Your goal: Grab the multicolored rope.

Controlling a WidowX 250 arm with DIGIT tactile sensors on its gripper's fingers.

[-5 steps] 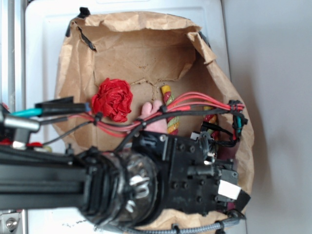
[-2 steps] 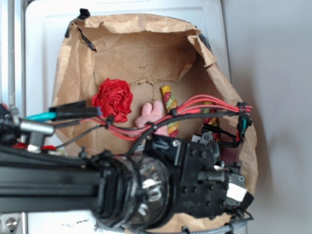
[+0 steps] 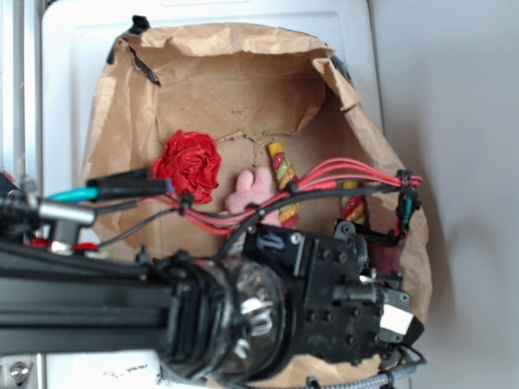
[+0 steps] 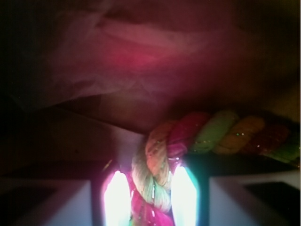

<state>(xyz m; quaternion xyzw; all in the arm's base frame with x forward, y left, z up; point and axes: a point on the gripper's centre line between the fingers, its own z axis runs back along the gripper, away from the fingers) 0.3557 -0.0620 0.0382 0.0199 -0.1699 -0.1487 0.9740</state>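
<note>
Overhead and wrist views of a WidowX arm reaching into a crumpled brown paper bag lying open on a white counter. The multicolored rope lies on the bag's floor near centre, one end pointing toward 12 o'clock and a second stretch visible toward 3 o'clock beside the wrist cabling. A pink plush bunny sits just beside the rope at its 9 o'clock, and a red paper ball lies farther toward 9 o'clock. In the wrist view, the gripper straddles the rope's bend: two glowing fingers flank the twisted strands closely, pinching the rope between them.
</note>
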